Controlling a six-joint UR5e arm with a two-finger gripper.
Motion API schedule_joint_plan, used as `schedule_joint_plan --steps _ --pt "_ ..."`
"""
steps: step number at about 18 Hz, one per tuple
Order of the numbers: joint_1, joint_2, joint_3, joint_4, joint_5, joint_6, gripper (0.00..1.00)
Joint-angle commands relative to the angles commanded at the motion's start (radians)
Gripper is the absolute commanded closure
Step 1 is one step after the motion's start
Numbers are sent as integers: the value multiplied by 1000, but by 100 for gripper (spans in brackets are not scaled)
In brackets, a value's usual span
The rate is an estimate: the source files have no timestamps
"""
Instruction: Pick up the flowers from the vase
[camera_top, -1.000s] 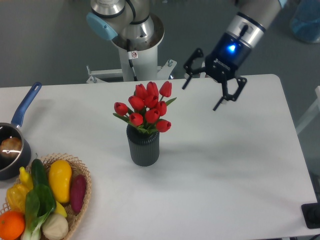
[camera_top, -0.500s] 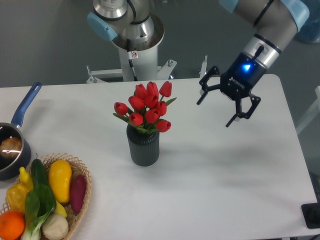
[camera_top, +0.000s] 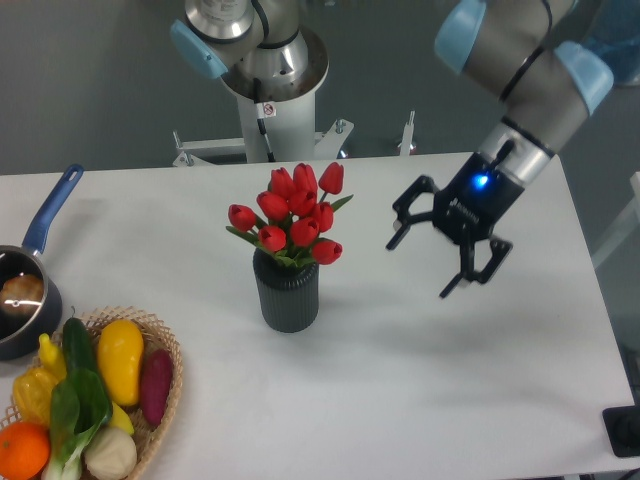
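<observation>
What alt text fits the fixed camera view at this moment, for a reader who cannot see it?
A robot arm's gripper, jaws open, hangs above a white table to the right of red flowers standing in a dark ribbed vase, touching neither. At the left edge sit a basket of produce and a blue-handled saucepan.

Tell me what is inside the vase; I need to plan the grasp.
Red flowers with green leaves stand in the dark vase. Their stems are hidden below its rim. The open gripper is to the right, apart from them.

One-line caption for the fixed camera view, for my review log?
Open gripper hovers right of red tulips standing in the dark ribbed vase.
</observation>
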Motion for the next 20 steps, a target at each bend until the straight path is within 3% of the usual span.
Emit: schedule_joint_plan --steps 5,10,13,15,17,20 --pt "-14 -26 31 -11 0 -46 0" --pt "-8 3 26 -14 2 -138 0" --pt "-6 6 20 -3 -171 -337 0" --pt "12 1 -10 6 -315 -362 0" --pt "32 0 -67 69 -344 -283 0" --pt "41 9 -83 83 -315 -272 0"
